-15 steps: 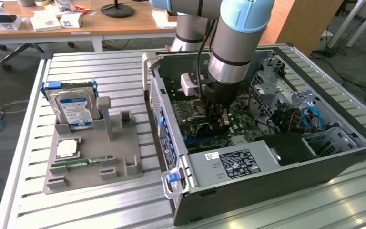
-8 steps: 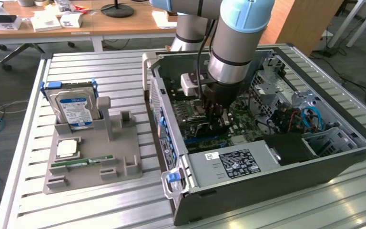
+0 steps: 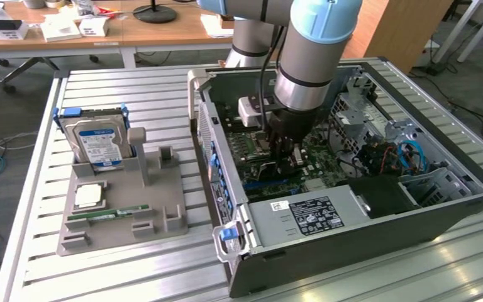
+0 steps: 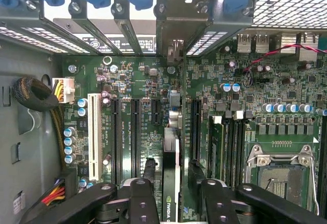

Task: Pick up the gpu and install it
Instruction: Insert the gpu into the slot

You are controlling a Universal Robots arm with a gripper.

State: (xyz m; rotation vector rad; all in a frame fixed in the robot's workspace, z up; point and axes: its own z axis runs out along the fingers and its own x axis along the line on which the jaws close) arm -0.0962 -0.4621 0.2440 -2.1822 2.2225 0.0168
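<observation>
Item: gpu [image 4: 171, 152]. Stands on edge in motherboard [image 4: 138, 81] expansion slot, metal bracket end at rear slot openings of computer case [image 3: 342, 242].
Gripper [image 4: 172, 169]: low inside case, directly over card. Jaws released; fingers [image 4: 149, 166] flank card, narrow gap each side.
Case lies open on slatted counter [image 3: 124, 270].
Grey holder [image 3: 120, 226], exterior view's left of case: hard drive [image 3: 99, 141] upright, RAM stick [image 3: 107, 216] standing on long edge.
</observation>
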